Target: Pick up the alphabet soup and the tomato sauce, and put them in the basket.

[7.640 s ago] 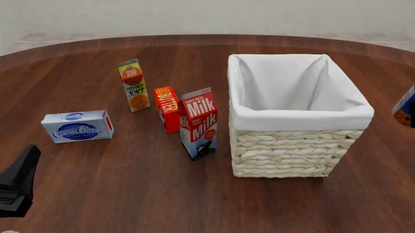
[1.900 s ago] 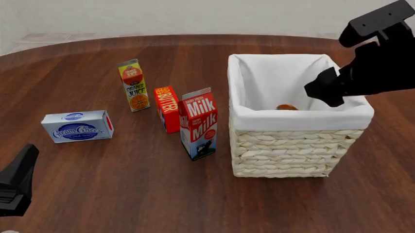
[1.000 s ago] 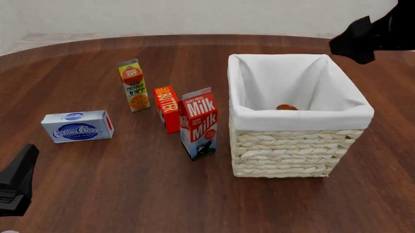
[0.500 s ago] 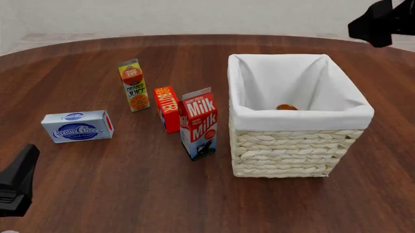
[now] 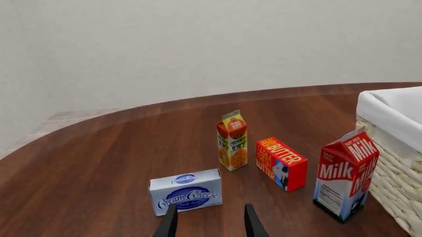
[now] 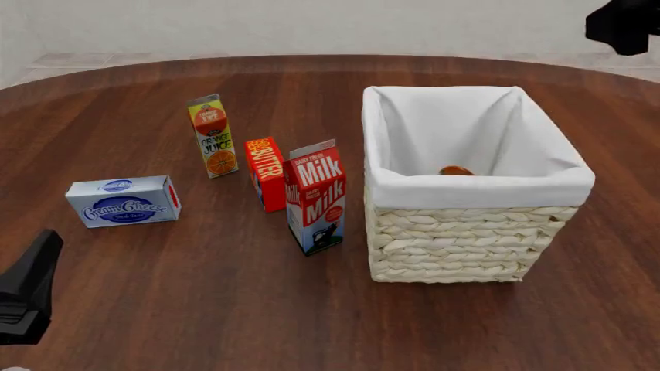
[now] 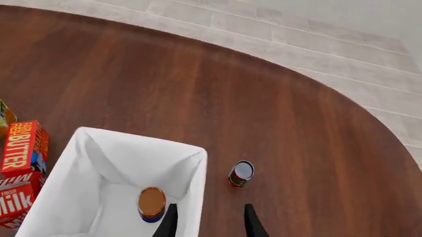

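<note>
The alphabet soup [image 7: 151, 203], a small can with a blue side and a brownish-orange end facing up, lies on the floor of the basket [image 7: 140, 138]; the front view shows only its end [image 6: 456, 171] over the basket's [image 6: 454, 239] rim. The tomato sauce [image 7: 240, 174], a red-and-green can with a silver top, stands on the table just beyond the basket's far side. My right gripper [image 7: 207, 223] hovers high above, open and empty. My left gripper [image 5: 209, 225] is open and empty, low near the cream cheese [image 5: 186, 191].
Left of the basket stand a milk carton [image 6: 318, 197], a red butter box [image 6: 267, 173] and an orange juice carton [image 6: 212, 136]; the cream cheese box [image 6: 124, 200] lies further left. The left arm [image 6: 26, 290] sits at the near left, the right arm [image 6: 624, 23] at the far right.
The soup can, earlier at the right edge, now lies in the basket. The right arm has lifted off the basket and drawn away to the far right corner. The left arm stayed put.
</note>
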`<state>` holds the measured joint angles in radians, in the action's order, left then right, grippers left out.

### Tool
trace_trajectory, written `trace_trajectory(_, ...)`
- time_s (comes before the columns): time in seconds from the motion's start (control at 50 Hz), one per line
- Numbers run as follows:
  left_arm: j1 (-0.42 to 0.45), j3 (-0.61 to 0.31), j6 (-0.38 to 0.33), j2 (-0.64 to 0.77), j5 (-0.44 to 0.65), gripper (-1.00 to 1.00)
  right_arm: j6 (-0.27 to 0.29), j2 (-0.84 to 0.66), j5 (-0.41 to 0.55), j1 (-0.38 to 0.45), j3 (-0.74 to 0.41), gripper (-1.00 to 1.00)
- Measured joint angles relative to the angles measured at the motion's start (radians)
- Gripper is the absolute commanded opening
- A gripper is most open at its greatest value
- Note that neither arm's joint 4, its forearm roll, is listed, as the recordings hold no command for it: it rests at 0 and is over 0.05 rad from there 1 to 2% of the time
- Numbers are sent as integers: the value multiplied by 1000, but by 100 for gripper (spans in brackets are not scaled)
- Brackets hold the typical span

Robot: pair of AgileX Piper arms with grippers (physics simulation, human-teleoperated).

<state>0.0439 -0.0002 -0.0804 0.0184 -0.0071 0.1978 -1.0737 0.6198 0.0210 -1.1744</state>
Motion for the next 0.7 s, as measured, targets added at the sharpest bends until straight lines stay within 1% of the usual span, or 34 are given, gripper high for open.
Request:
trace_trajectory(0.3, -2, 0, 1, 6, -5, 100, -18, -28, -60, -64, 8, 100)
trace_trajectory(0.7, -3, 0, 0, 12, -11, 100, -39, -62, -137, -126, 54, 100)
